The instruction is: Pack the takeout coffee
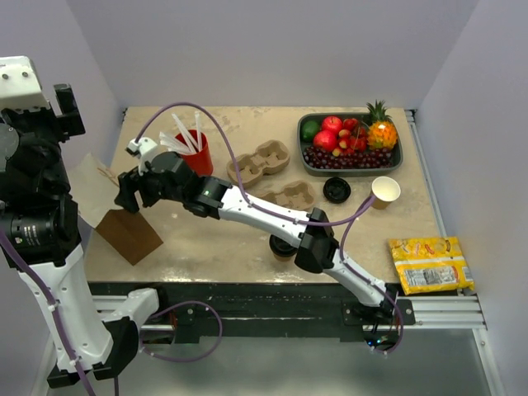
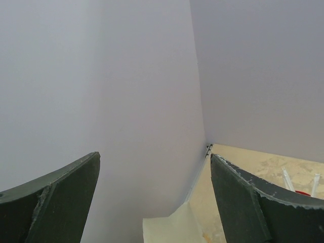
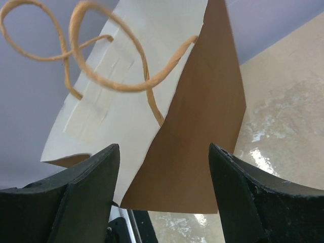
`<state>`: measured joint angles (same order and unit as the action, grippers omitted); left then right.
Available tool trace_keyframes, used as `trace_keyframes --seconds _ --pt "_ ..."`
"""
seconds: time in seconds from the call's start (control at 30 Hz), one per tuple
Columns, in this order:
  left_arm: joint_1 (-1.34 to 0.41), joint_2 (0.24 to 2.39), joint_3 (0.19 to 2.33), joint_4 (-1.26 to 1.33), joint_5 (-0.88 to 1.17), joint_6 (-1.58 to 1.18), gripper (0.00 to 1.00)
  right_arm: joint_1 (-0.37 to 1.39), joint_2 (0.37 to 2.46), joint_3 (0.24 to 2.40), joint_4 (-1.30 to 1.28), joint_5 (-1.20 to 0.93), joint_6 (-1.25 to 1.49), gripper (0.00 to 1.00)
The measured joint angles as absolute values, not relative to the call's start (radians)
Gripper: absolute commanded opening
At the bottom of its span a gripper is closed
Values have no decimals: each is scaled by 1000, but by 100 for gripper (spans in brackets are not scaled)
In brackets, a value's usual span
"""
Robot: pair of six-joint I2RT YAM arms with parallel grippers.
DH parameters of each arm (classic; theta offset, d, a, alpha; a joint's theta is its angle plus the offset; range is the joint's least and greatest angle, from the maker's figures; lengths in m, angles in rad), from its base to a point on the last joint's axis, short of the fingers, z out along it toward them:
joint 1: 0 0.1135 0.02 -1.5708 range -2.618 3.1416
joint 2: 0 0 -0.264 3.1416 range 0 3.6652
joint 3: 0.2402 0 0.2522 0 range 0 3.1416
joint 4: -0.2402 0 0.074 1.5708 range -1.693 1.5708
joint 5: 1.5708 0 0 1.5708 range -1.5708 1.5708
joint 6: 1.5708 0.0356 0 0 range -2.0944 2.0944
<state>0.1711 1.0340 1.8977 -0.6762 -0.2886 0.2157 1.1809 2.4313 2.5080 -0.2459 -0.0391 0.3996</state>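
Brown bag's (image 3: 197,126) edge (beside the wall (image 3: 30,76)) faces right gripper's (image 3: 163,152) parted fingers.

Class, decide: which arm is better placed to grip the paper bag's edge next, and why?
Right. The right hand, open, is at the paper bag, whose edge shows between its fingers. The left hand is raised, open, facing the wall.

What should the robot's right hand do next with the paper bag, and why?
Probably ease the right gripper forward and pinch the brown edge of the paper bag. Its jaws stand open with that edge just ahead between them, and the takeout coffee sits on the table, not yet packed.
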Motion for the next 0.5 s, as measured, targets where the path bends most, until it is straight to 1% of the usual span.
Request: trace_keyframes --seconds 0.13,0.17,0.23,0.27,0.33,0.37,0.43,0.5 --pt "171 1028 1896 -676 -275 215 93 1201 2445 2510 -231 -33 409 58" --pt "171 1025 1893 -677 -272 215 93 1205 2445 2511 -228 -27 411 52" --pt "171 1017 1891 -679 -266 208 93 1209 2445 2518 -224 -14 410 47" --pt "171 1012 1890 -678 -264 205 93 1211 2445 2520 -223 -9 408 41" --pt "171 999 1886 -680 -262 200 93 1212 2445 2521 -221 -1 402 38" --pt "171 994 1886 -680 -261 200 93 1212 2445 2521 -220 5 399 34" --pt "171 982 1882 -679 -260 200 93 1211 2445 2521 -216 15 391 29" --pt "171 972 1880 -679 -257 198 93 1211 2445 2521 -216 22 380 20"
